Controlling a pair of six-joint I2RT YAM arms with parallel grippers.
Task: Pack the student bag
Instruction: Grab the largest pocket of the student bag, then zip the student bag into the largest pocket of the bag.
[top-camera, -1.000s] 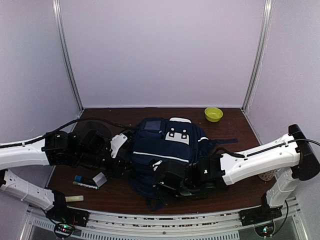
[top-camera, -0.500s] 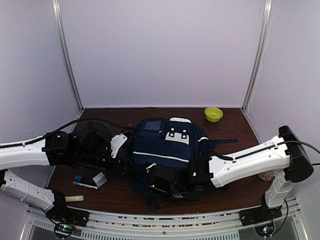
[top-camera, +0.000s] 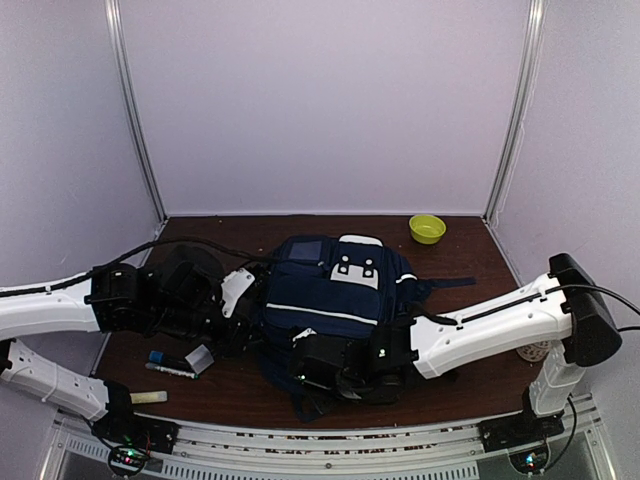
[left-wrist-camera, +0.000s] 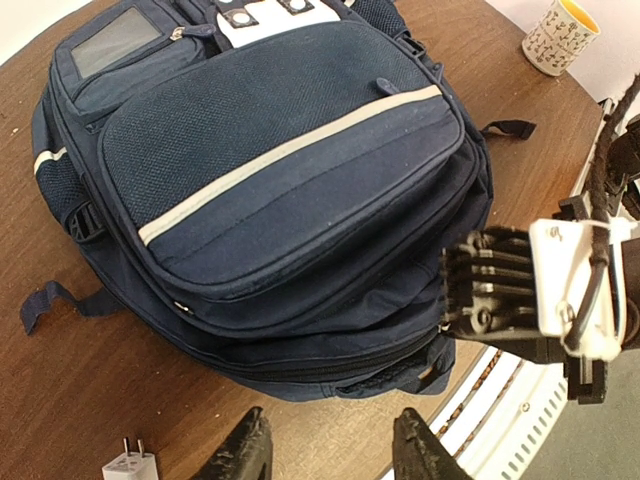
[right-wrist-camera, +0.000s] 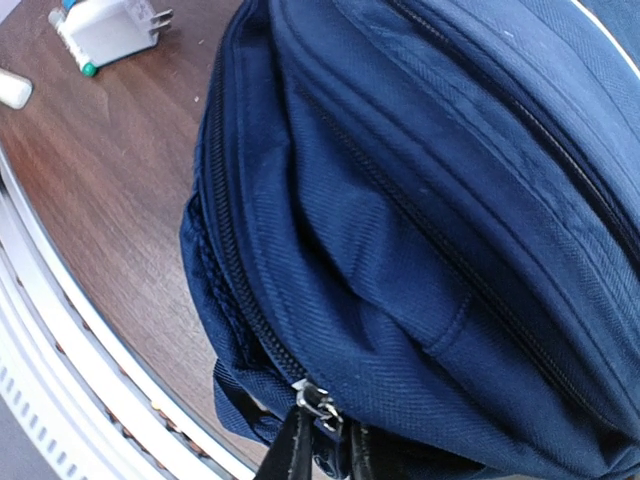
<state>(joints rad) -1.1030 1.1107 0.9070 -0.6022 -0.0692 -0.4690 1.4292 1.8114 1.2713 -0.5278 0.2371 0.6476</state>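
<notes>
While every loose thing lies outside it, the packing looks barely begun. Nearest the arms' bases, on the left of the table (top-camera: 230, 395), are a pale stick (top-camera: 148, 397), a marker (top-camera: 170, 371) and a white plug adaptor (top-camera: 200, 358), none of them touching the bag.

Just beyond, the right gripper (right-wrist-camera: 330, 455) sits at the near end of the student bag (top-camera: 335, 290). Its fingers are drawn close together with the metal zipper pull (right-wrist-camera: 318, 405) caught between the tips. I take that as a clench on the pull, though only the tips are in view at the picture's edge. The left gripper (left-wrist-camera: 330, 455) hovers over bare wood beside the bag's left flank, its jaws spread and holding nothing.

The bag lies flat on its back in the middle of the table, white stripe up, and every zip line in view runs closed. So the step in hand seems to be opening a compartment, and after that each item has to be carried in and the zip drawn shut (what the bag already holds, if anything, cannot be seen).

Further off, a patterned cup (left-wrist-camera: 560, 35) stands to the bag's right, and a green bowl (top-camera: 427, 228) sits by the back wall.
</notes>
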